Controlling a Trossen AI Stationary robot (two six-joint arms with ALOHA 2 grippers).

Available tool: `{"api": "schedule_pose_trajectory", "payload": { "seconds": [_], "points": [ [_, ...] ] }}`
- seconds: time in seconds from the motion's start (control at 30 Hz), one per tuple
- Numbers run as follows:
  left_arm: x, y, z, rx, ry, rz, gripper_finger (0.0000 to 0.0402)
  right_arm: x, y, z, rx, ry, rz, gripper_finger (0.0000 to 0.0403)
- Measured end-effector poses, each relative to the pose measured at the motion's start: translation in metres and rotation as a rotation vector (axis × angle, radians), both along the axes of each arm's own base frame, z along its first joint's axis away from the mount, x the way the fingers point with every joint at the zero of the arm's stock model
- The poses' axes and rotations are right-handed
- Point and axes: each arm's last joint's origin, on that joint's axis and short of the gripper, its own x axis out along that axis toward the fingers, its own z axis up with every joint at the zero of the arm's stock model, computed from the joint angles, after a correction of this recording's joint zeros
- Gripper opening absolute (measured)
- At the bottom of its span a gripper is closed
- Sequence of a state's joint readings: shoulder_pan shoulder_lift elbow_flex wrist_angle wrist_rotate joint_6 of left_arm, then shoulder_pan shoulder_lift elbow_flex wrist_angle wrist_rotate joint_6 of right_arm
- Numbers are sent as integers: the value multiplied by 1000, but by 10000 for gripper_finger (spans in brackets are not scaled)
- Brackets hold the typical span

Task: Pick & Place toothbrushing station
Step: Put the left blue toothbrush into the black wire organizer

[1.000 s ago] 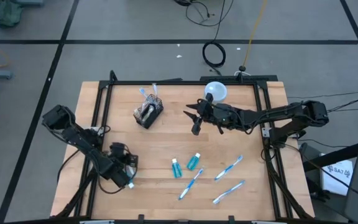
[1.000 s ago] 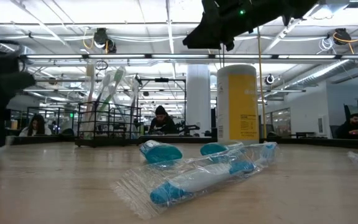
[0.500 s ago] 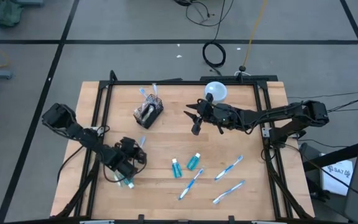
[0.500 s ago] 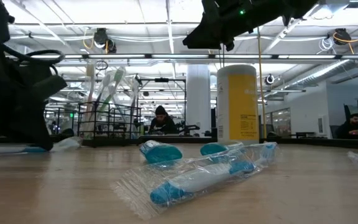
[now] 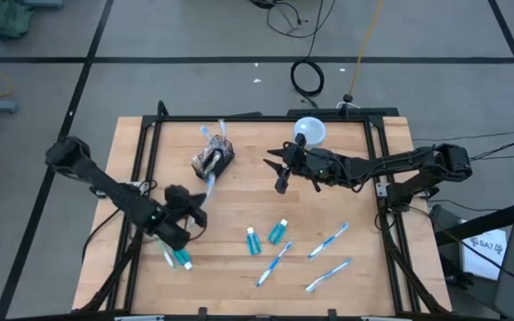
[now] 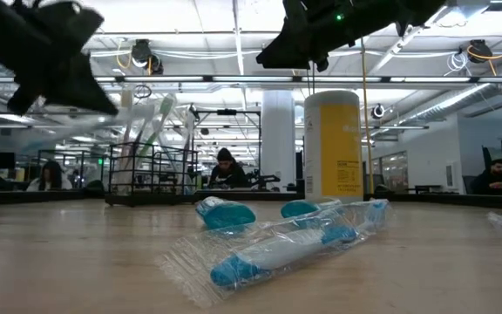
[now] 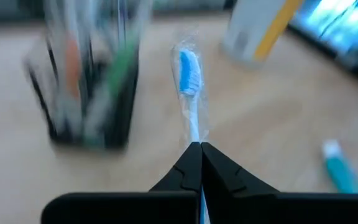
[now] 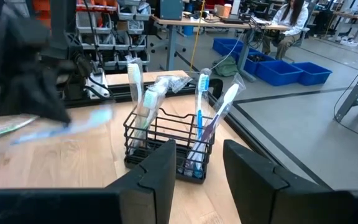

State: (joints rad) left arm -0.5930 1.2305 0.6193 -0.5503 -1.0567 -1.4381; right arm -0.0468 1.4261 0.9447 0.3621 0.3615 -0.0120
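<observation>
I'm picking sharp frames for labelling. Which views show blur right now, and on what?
Left wrist view: the basket and background are smeared, while the wrapped toothbrush in the left gripper is clearer. Low view: the left gripper is streaked; the foreground wrapped brush is crisp. Right wrist view: a blurred toothbrush beside the sharp basket.

Basket (image 5: 213, 160) top crowded – upright toothbrushes (image 8: 201, 93) block entry

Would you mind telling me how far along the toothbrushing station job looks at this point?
Partly done. A few brushes already stand in the black basket. The left gripper is shut on a wrapped toothbrush, lifted near the basket. Left on the table: three toothbrushes and three teal tubes. The right gripper hovers open beside the basket.
</observation>
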Motion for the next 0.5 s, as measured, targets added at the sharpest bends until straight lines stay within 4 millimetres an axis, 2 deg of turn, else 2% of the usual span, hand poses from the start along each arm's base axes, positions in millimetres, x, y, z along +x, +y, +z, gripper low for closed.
{"api": "schedule_pose_trajectory", "payload": {
  "seconds": [0.17, 0.3, 0.5],
  "points": [
    [-4, 9, 32, 236, -99, 21, 1, 0, 0, 0, 0, 0, 0, 125],
    [-2, 14, 51, 397, -56, 24, 1, 0, 0, 0, 0, 0, 0, 125],
    [11, 35, 67, 387, -48, 35, 1, 0, 0, 1, 0, -6, 0, 125]
  ]
}}
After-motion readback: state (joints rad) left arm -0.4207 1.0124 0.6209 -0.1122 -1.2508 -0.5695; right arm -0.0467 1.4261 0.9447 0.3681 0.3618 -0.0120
